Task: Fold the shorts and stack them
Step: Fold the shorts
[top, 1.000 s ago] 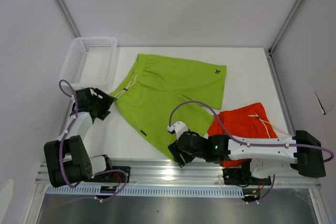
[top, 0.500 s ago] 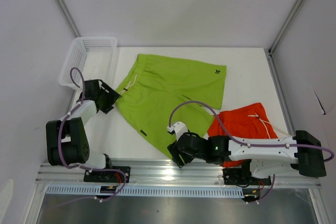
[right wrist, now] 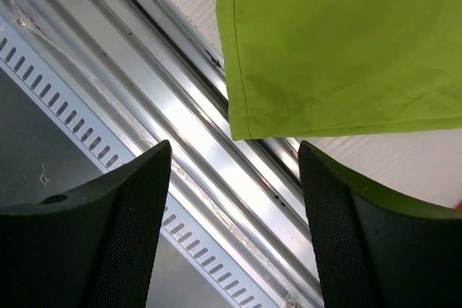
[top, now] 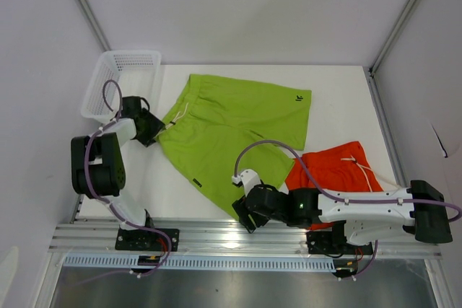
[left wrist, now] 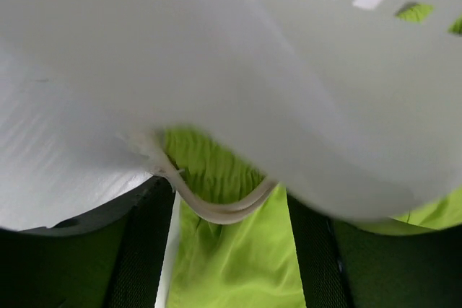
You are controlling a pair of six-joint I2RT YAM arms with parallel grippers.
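The lime green shorts (top: 238, 124) lie spread flat on the table (top: 339, 91), waistband toward the far left and one leg running down to the near edge. This layout exposes the corners needed for a clean fold. The orange shorts (top: 338, 167) lie just beside them at the near right, partly covered by the right arm, apparently set aside until the green pair is folded. Folding has not yet begun, and nothing is stacked. The left fingers (left wrist: 141, 265) sit at the waistband corner, next to the white mesh basket (top: 108, 84). They stand apart, with green cloth and a loop of white drawstring (left wrist: 216, 210) showing in the gap, and no grip is evident. The right fingers (right wrist: 108, 236) are spread wide over the near hem corner, holding nothing. Stationing one arm at each of two distant corners probably prepares a two-arm lift. The top view alone shows both garments and the overall layout, but it cannot resolve either finger gap. The left wrist view shows how closely the blurred basket wall crowds that arm. The right wrist view shows the hem corner reaching the aluminium rail (right wrist: 144, 77) at the table's near edge.
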